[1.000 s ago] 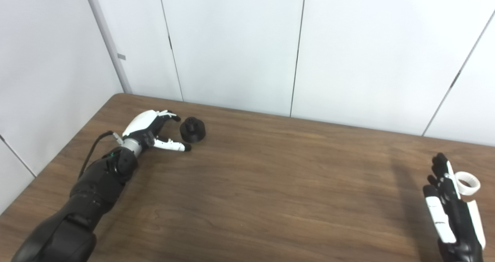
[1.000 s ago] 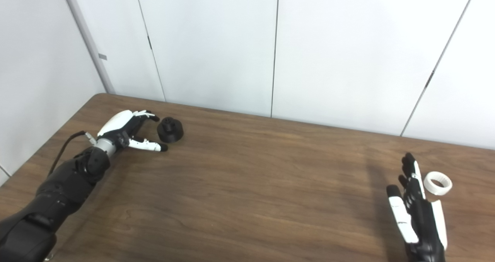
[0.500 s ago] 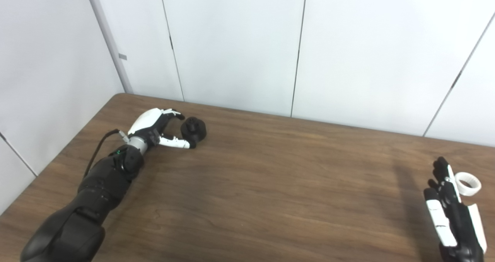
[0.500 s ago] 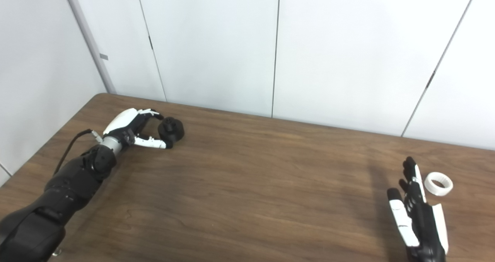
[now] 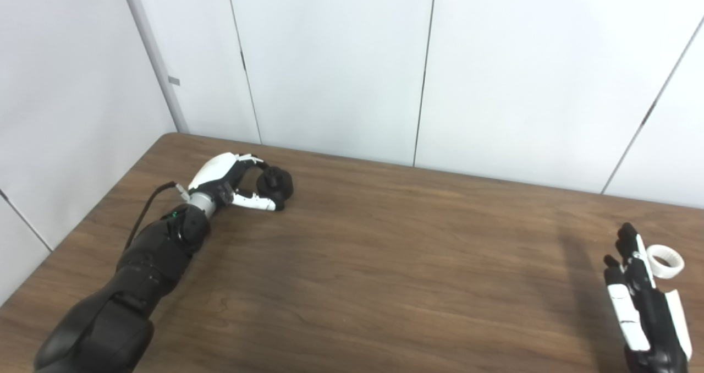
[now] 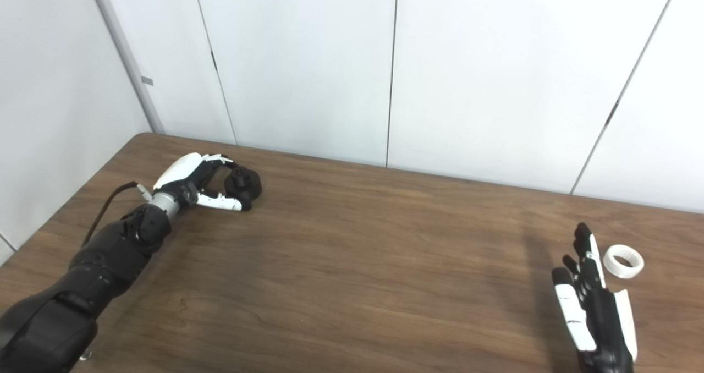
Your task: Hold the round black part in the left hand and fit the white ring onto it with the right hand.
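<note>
The round black part (image 5: 276, 179) sits on the brown table (image 5: 385, 263) at the far left. My left hand (image 5: 234, 179) reaches it from the left, its fingers (image 5: 254, 161) arched against the part's top edge and its thumb (image 5: 258, 201) lying along its near side. The hand is open, with the part between fingers and thumb and resting on the table. At the far right a white ring (image 6: 623, 261) lies flat on the table. My right hand (image 6: 594, 304) is open with straight fingers, just left of the ring and nearer to me, not touching it.
White wall panels (image 5: 341, 59) rise close behind the table's far edge, and another wall (image 5: 66, 103) runs along the left side. The ring lies near the table's right edge.
My left hand has moved forward to the right until its fingers and thumb flank the black part. The part, the ring and the right hand have barely moved.
</note>
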Controlling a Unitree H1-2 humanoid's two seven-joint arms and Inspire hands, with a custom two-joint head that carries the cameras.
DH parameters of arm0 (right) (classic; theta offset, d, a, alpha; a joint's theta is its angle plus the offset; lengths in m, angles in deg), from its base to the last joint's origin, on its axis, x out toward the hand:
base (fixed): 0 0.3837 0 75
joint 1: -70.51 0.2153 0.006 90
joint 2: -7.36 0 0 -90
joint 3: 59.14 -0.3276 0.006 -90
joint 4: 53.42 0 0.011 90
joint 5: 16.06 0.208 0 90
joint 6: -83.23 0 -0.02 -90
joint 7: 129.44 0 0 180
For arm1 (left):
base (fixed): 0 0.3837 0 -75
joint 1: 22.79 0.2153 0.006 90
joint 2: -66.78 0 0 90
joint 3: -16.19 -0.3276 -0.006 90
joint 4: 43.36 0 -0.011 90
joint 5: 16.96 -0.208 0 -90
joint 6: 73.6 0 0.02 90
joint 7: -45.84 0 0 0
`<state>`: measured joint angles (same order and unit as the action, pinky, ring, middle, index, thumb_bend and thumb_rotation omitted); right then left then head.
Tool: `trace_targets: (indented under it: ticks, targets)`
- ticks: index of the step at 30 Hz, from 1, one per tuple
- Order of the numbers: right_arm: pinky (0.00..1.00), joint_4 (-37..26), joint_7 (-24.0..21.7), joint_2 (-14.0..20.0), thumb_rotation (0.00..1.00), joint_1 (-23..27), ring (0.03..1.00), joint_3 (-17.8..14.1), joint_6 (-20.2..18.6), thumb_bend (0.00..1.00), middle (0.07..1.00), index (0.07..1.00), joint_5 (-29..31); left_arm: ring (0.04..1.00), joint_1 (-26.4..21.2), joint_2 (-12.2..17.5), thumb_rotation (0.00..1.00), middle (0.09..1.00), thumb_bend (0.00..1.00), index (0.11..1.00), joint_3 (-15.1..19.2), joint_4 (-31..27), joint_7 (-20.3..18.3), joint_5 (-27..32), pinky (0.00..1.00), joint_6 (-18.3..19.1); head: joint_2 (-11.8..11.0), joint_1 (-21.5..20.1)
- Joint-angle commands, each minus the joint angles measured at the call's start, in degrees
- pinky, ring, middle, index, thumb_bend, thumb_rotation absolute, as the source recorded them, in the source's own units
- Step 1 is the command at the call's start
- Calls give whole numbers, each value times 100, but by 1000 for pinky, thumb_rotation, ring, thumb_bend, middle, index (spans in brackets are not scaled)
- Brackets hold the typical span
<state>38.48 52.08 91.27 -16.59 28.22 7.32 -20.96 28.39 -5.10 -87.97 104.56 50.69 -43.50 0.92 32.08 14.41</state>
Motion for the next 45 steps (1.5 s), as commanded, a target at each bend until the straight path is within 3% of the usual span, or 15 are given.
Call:
trace_targets:
  ticks: [1,4,7,8,9,12,21,24,32,45]
  targets:
    - [965,262,28,-83,874,-319,1000,57,182,377,995,1000,-69,995,-164,-60,328,944,1000,782,-79,-34,-145,10,1000,-119,0,8]
    - [969,246,27,-78,878,-313,1000,53,142,394,994,1000,-67,996,-175,-58,301,942,986,766,-78,-40,-165,30,1000,-125,44,27]
    - [960,218,29,-67,876,-309,1000,45,123,394,995,1000,-70,980,-210,-53,211,902,929,638,-96,60,-40,18,1000,-299,99,79]
    - [967,210,36,-58,880,-304,1000,42,122,393,996,1000,-92,972,-226,-51,140,878,732,564,-109,101,13,4,1000,-349,108,95]
    - [966,186,43,-56,885,-303,1000,38,87,392,997,1000,-106,963,-239,-44,102,852,631,524,-126,135,58,-6,1000,-414,113,100]
    - [992,67,-10,-76,866,-309,1000,3,-75,389,1000,1000,59,920,-260,10,56,760,532,483,-206,136,153,-54,1000,-575,165,157]
    - [1000,52,44,-51,845,-245,1000,-72,-17,375,996,1000,96,888,-338,164,53,723,524,480,-282,62,162,-115,1000,-703,282,257]
    - [1000,114,65,-38,857,-201,1000,-76,44,412,995,999,80,881,-320,223,53,722,525,479,-272,-30,147,-116,1000,-759,286,251]
    - [1000,39,98,-57,859,-185,1000,-85,-74,411,989,997,52,943,-148,264,54,781,525,479,-245,-463,24,-155,1000,-916,258,187]
    - [1000,-115,91,-121,832,-163,1000,-64,11,399,984,982,41,976,797,-147,54,828,525,478,-86,-2798,-315,-201,1000,-926,198,-173]
